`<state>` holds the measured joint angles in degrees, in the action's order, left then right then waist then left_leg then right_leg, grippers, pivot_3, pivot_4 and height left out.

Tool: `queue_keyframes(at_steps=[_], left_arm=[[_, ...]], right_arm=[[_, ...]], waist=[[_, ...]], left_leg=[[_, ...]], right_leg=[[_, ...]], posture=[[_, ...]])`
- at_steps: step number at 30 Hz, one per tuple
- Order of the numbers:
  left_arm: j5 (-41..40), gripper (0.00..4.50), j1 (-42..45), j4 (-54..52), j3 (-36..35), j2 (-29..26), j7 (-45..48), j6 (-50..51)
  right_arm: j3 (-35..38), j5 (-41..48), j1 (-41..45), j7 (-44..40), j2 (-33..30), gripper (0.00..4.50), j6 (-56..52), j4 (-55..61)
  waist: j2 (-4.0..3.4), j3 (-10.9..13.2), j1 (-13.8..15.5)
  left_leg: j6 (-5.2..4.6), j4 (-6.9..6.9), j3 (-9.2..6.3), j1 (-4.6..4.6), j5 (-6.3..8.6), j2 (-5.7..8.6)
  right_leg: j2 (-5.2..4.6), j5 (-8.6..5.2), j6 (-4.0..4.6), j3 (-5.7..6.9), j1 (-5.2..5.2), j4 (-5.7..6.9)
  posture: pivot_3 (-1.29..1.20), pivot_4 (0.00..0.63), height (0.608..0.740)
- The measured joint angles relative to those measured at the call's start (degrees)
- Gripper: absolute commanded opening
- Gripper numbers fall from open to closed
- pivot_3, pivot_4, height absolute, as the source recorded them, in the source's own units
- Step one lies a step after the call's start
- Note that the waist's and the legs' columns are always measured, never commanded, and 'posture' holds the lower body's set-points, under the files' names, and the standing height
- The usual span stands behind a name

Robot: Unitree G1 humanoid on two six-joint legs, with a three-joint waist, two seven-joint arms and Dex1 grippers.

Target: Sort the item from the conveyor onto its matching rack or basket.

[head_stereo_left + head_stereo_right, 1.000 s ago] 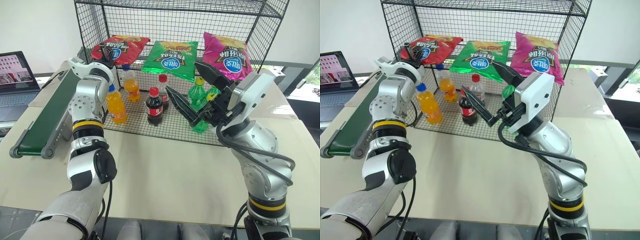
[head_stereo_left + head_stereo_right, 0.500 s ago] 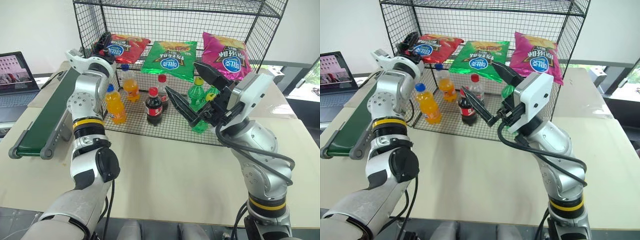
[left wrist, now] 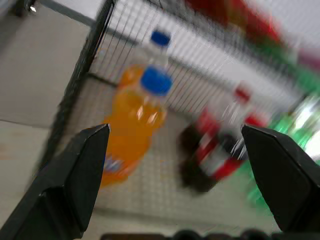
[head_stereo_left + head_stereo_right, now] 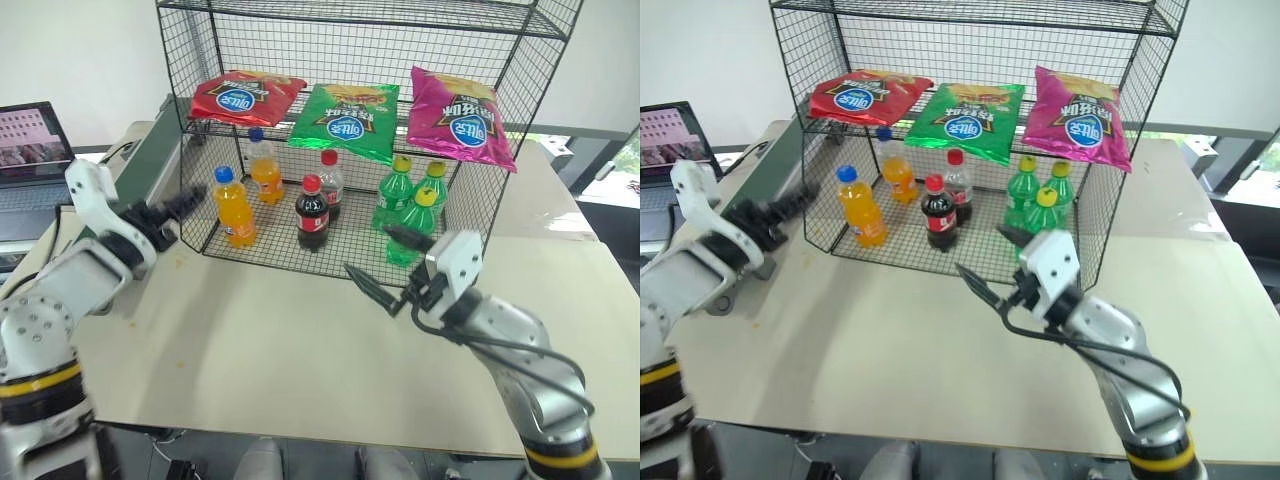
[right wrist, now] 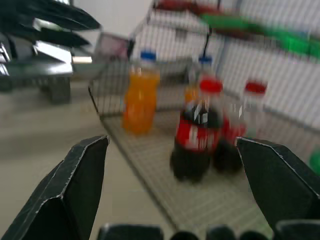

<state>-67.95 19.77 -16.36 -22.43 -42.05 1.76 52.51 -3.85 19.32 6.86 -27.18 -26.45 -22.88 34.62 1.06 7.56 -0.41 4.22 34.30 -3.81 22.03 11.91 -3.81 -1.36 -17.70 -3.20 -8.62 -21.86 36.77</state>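
The red crisp bag [image 4: 243, 97] lies flat on the left end of the middle tier in the black wire rack [image 4: 360, 20], and nothing touches it. My left gripper [image 4: 178, 210] is open and empty, level, just outside the rack's left side and pointing at the orange bottles [image 3: 131, 127]. Low over the table in front of the rack, my right gripper [image 4: 385, 262] is open and empty, its fingers spread wide toward the cola bottles [image 5: 194, 134]. A stretch of the dark green conveyor [image 4: 152, 150] shows behind my left arm.
A green bag [image 4: 345, 120] and a magenta bag [image 4: 460, 115] lie beside the red one on the same tier. Orange [image 4: 232, 207], cola [image 4: 312, 212] and green bottles [image 4: 395, 195] stand on the bottom tier. A laptop [image 4: 35, 140] sits at the far left.
My left gripper opened, let go of the red bag on the middle tier, and pulled back and down out of the rack. My right arm sank toward the table.
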Motion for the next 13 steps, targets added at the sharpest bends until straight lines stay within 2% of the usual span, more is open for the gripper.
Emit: queue_keyframes(at_steps=[3, 5, 7, 10, 13], left_arm=[[14.92, 4.47, -6.02, -4.59, 11.08, -1.55, 6.45, -8.26], [29.11, 4.47, -9.96, -2.07, 20.07, 2.83, 8.06, -18.70], [36.04, 4.47, -10.35, 1.88, 23.07, 7.49, 8.95, -25.55], [41.31, 4.47, -9.75, 6.81, 25.07, 12.29, 10.18, -31.10], [44.26, 4.47, -8.34, 9.37, 25.12, 14.31, 12.50, -34.15]], right_arm=[[0.03, -2.40, -4.27, 2.67, 0.79, 4.50, -0.21, -0.70], [0.02, -6.70, -8.24, 6.45, 2.08, 4.50, 0.08, -2.50], [0.23, -8.99, -10.45, 9.85, 4.86, 4.50, 0.26, -2.73], [0.29, -10.93, -11.96, 13.27, 7.61, 4.50, 0.26, -2.72], [0.55, -12.51, -12.00, 15.29, 9.42, 4.50, 1.24, -3.07]], waist=[[-0.02, 0.00, 0.09], [0.05, 0.01, -0.38], [0.05, -0.01, -0.41], [0.06, -0.01, -0.55], [0.06, -0.02, -0.55]], left_leg=[[0.18, -0.07, 0.08, -0.05, -0.11, 0.03], [0.18, -0.08, 0.09, 0.13, -0.12, -0.01], [0.11, -0.11, 0.09, 0.18, -0.09, -0.01], [0.03, -0.11, 0.09, 0.23, -0.04, -0.01], [0.00, -0.10, 0.09, 0.21, -0.03, -0.01]], right_leg=[[-0.03, -0.01, -0.01, -0.06, 0.06, -0.06], [0.01, -0.01, 0.00, -0.08, -0.13, -0.02], [0.01, 0.00, 0.01, -0.09, -0.17, -0.01], [0.02, 0.01, 0.02, -0.09, -0.19, -0.02], [0.01, 0.01, 0.01, -0.08, -0.17, -0.02]], posture=[[0.00, 0.150, 0.740], [0.00, 0.150, 0.740], [0.00, 0.150, 0.740], [0.00, 0.150, 0.740], [0.00, 0.150, 0.740]])
